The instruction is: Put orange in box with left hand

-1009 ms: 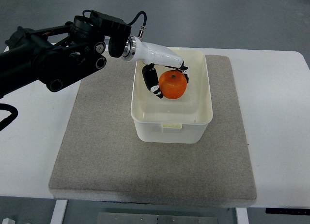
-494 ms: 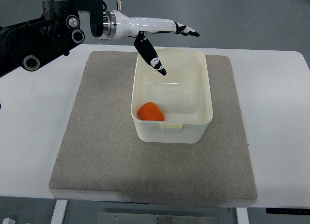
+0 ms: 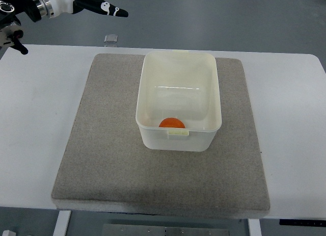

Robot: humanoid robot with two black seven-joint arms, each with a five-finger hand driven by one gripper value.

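Note:
The orange [image 3: 171, 123] lies inside the cream plastic box [image 3: 178, 65], at its near wall, partly hidden by the rim. The box stands on the grey mat [image 3: 107, 144]. My left hand [image 3: 104, 5] is at the top left corner of the picture, far from the box, with its fingers spread and holding nothing. The right arm does not show.
The mat lies on a white table [image 3: 35, 119]. A small clear object [image 3: 110, 39] sits on the table just beyond the mat's far left corner.
My left hand let go of the orange over the box, then drew back up and to the left. The orange dropped and rolled to the box's near wall.

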